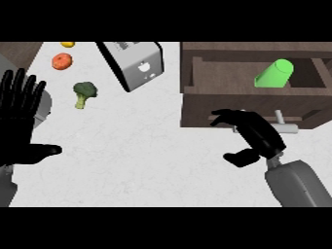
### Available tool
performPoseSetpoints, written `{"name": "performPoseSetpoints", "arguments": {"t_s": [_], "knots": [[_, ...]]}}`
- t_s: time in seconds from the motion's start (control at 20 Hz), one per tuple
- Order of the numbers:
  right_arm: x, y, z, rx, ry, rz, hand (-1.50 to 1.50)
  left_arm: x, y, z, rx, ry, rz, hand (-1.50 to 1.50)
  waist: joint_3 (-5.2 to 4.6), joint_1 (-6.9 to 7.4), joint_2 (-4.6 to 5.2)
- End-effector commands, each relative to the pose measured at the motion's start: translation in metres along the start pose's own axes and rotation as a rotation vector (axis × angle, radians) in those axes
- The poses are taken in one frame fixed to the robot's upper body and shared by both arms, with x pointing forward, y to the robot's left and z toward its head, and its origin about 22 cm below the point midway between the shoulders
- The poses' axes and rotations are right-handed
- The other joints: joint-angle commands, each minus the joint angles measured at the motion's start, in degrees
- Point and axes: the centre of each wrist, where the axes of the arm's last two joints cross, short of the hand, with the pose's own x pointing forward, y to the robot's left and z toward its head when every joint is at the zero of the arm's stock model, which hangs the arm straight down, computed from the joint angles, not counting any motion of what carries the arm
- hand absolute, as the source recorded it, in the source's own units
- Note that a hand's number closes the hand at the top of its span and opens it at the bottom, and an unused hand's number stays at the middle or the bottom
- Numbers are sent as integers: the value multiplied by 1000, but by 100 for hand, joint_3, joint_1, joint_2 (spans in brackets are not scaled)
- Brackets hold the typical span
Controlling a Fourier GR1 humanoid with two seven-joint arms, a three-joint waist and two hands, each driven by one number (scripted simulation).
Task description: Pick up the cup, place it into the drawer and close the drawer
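1. Head view: green cup [274,74] lies on its side inside the open drawer [197,90], tilted, long axis running from near-left to far-right, one end toward the far right corner.
2. Cup is already in the drawer compartment; judged remaining step is closing the drawer.
3. Right hand [253,133] sits at the near face of the drawer front, just beside the pale handle [287,127]. Fingers curled, pointing left and far, thumb tucked below; cannot tell whether they touch the handle or the wood. They hold nothing visible.
4. Key relation: drawer front lies directly far of the right fingers, so the closing push runs from near to far, straight along the drawer's travel. Cup is farther still, well apart from the fingers.
5. Right hand is much the nearer; left hand [14,126] rests at the left edge, fingers straight, spread, pointing up.
6. Elsewhere on counter [139,160]: toaster [136,65], broccoli [84,92], orange fruit [61,61], far left.
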Motion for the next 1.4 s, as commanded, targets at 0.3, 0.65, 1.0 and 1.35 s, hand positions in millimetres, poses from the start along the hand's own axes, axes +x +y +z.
{"name": "performPoseSetpoints", "arguments": {"t_s": [0.3, 0.65, 1.0, 1.35], "knots": [[-49, 12, -47, 47, 41, -26, -150, -3, 28, 9, 18, 2, 6, -150, 1, -15, 11], [-72, -19, -76, 33, 37, -80, -150, -1, 44, 11, -4, -21, 39, -150, 6, 116, 72], [-77, -47, -88, 55, 87, -83, -150, -1, 26, 3, -60, 8, 57, -150, 15, 294, 145], [-93, -91, -79, 29, 101, -85, -150, -3, 25, 7, -75, -6, 15, -150, 19, 420, 209]]}}
